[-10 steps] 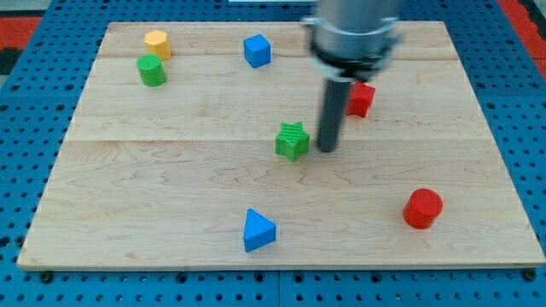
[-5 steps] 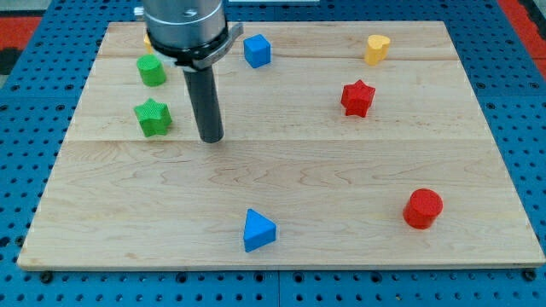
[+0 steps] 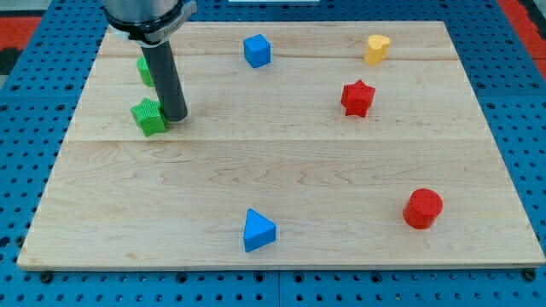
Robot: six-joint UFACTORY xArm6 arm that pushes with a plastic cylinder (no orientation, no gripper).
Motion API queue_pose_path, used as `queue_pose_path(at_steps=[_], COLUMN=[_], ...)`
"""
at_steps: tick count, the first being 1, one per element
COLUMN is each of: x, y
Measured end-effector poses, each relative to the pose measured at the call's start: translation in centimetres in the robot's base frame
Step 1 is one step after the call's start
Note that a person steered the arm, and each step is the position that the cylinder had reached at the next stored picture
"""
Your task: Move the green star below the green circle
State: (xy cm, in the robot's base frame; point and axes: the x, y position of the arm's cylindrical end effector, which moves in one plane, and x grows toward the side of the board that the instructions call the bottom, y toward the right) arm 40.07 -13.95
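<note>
The green star (image 3: 148, 117) lies on the wooden board (image 3: 281, 170) at the view's left. The green circle (image 3: 144, 70) stands just above it, mostly hidden behind my rod. My tip (image 3: 175, 117) rests on the board touching the star's right side. The rod rises up and to the left, crossing in front of the green circle.
A blue cube (image 3: 256, 50) sits at the top middle. A yellow heart (image 3: 377, 49) is at the top right, a red star (image 3: 357, 98) below it. A red cylinder (image 3: 422, 208) is at the lower right and a blue triangle (image 3: 258, 230) at the bottom middle.
My tip has swept from the board's middle to the left. The green star has been pushed left with it to a spot under the green circle, and the tip now touches its right side.
</note>
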Motion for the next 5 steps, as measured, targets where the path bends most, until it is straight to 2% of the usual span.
queue_pose_path(at_steps=[3, 4, 5], x=[0.1, -0.5, -3.8], y=[0.1, 7.3, 12.7])
